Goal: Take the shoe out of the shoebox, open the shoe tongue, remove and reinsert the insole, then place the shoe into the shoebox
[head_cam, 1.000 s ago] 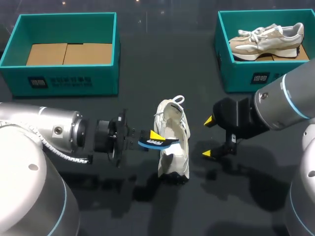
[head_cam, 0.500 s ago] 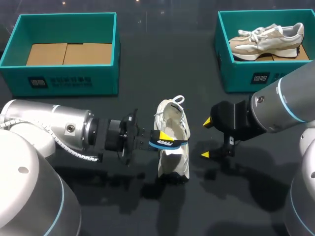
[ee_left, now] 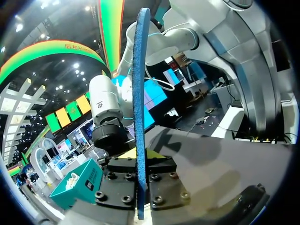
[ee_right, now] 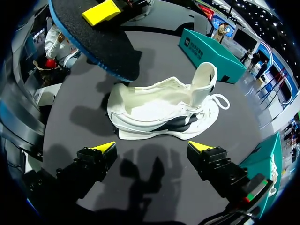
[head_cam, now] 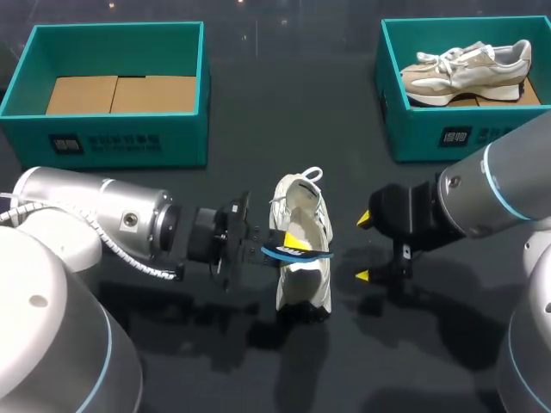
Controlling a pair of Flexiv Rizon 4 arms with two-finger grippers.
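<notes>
One second has carried the left gripper (head_cam: pixel 284 245) rightward toward the frame's middle, jaws pinching the blue insole (head_cam: pixel 300 251), which now hangs over the open mouth of the white shoe (head_cam: pixel 308 211) at centre. The right gripper (head_cam: pixel 364 247), jaws spread, sits just right of the shoe. Reinsertion looks imminent.

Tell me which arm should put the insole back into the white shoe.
Left: the left gripper is shut on the insole, held over the white shoe. The right gripper is open and empty, beside the shoe.
</notes>
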